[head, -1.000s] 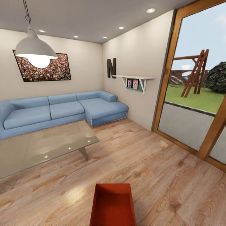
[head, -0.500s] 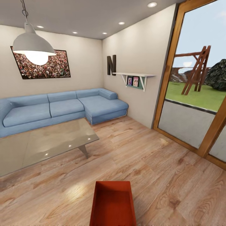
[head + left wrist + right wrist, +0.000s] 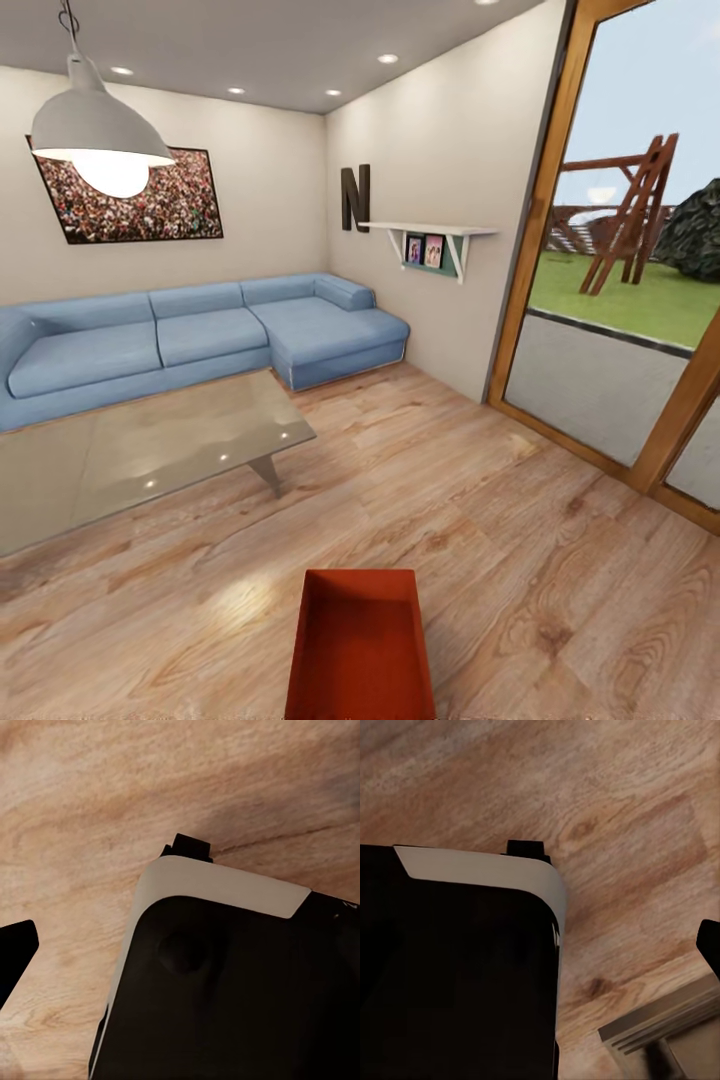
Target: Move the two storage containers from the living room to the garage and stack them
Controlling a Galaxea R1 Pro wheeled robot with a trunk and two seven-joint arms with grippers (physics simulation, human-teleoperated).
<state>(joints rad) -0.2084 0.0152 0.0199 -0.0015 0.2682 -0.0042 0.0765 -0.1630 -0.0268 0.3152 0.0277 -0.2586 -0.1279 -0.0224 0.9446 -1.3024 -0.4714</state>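
Head view, red-orange lidless storage container [image 3: 360, 645] on wood-plank floor [image 3: 520, 520], gripper states cannot be told

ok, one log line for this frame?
room: living room | red-orange open rectangular bin: on wood-plank floor, directly ahead | glass coffee table: ahead-left | hands: state unclear

Left wrist view: light wood-plank flooring [image 3: 150, 787] under the camera. A large black robot body panel [image 3: 240, 997] with a white curved edge band [image 3: 225, 889] overlaps it. A separate black part [image 3: 13, 952] shows at one edge.
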